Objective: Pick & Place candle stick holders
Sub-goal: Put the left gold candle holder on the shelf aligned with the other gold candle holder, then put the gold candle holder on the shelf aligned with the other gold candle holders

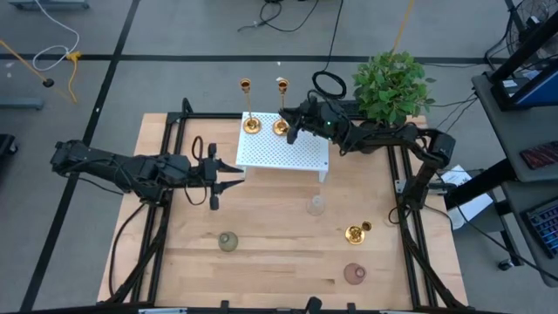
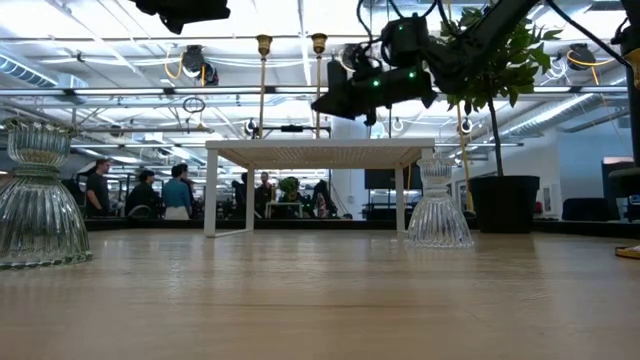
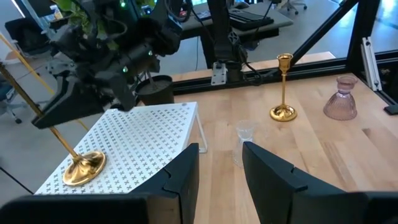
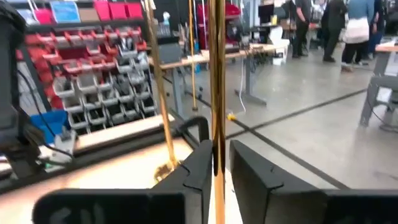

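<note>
Two tall gold candlesticks stand by their round bases (image 1: 251, 125) (image 1: 280, 126) on the far edge of the white perforated stand (image 1: 288, 155). My right gripper (image 1: 294, 124) is shut on the right one's shaft. A short gold stick (image 1: 356, 232) stands on the table at the right. It also shows in the left wrist view (image 3: 284, 87). The clear (image 1: 316, 206), green (image 1: 227, 242) and pink (image 1: 354, 273) glass holders stand on the table. My left gripper (image 1: 232, 170) is open and empty at the stand's left edge. My right gripper pinches the tall stick's thin shaft (image 4: 216, 134) between its two fingers, well above the base. The fingers (image 2: 322, 103) come level from the table's right side and lie across the shaft. The stick stands upright, its base on the stand.
A green potted plant (image 1: 392, 85) stands at the far right corner, behind my right arm. Black frame rails run along the table's sides (image 1: 410, 244). Bare wood lies between the glass holders near the front. People (image 2: 150, 190) show far off in the room.
</note>
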